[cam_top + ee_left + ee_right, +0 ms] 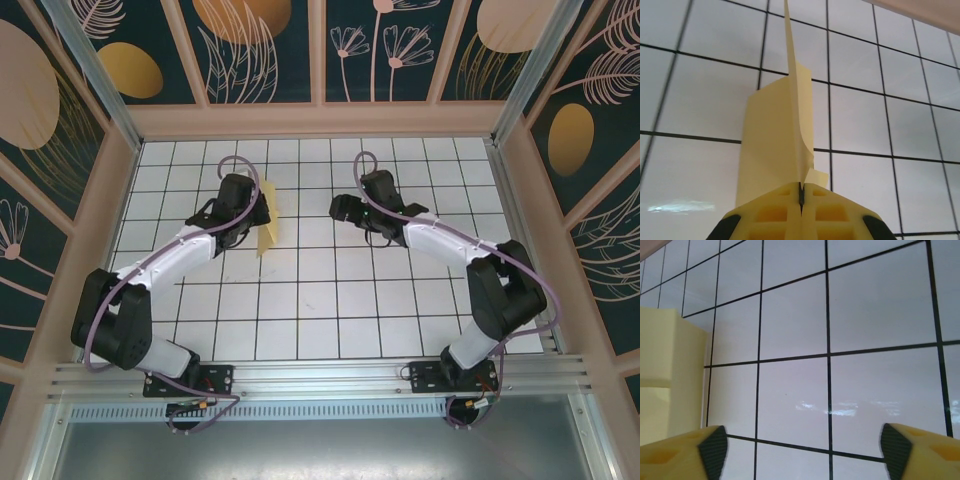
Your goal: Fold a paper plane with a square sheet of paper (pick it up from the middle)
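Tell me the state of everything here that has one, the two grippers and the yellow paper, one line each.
Yellow paper: partly folded, pinched at one end, not lying flat.
Left gripper: shut, clamped on the paper.
Right gripper: open, holding nothing, apart from the paper.

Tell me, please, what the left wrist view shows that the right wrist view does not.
Left wrist: the left gripper shut on the square sheet of paper, partly folded, one flap standing up edge-on. Right wrist: the right gripper, jaws wide apart above the white grid table, holding nothing. Shared: the same pale yellow paper and the same table.
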You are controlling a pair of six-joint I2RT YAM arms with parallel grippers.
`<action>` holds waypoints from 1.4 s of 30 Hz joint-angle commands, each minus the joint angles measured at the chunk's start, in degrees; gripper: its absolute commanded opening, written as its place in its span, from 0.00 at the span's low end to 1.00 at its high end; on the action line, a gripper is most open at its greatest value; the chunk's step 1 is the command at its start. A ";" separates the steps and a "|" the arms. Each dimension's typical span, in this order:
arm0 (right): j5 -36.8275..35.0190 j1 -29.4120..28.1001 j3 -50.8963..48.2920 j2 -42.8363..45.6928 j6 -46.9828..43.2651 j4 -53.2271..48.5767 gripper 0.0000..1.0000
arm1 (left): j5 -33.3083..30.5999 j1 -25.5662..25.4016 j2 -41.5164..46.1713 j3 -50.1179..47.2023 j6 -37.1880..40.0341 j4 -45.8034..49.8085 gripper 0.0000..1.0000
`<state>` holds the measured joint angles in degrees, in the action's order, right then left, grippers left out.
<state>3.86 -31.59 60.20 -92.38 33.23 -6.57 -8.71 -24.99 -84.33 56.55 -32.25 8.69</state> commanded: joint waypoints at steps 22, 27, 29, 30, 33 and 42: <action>-5.09 6.50 -12.80 11.34 9.37 4.79 0.99 | -23.63 -12.67 -25.86 15.65 -1.54 16.34 0.06; -4.96 7.12 -13.17 11.30 9.61 4.82 0.99 | -20.99 -14.39 -28.31 17.81 -2.20 15.47 0.08; -5.00 7.29 -13.27 11.11 9.72 4.96 0.99 | -21.15 -14.86 -28.82 18.66 -2.20 15.90 0.08; -4.95 7.38 -13.37 11.08 9.83 4.90 0.98 | -21.17 -15.02 -29.00 18.96 -2.14 15.86 0.08; -5.00 7.68 -13.66 11.04 9.95 4.93 0.98 | -20.09 -15.35 -29.47 19.29 -2.10 15.53 0.09; -2.75 8.66 -14.32 11.01 10.45 4.68 0.98 | -10.99 -15.94 -29.85 17.65 -2.82 10.83 0.13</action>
<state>-0.10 -23.42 46.74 -82.43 42.59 -2.76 -24.32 -40.29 -114.06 74.63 -34.00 22.26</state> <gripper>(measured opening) 0.978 0.126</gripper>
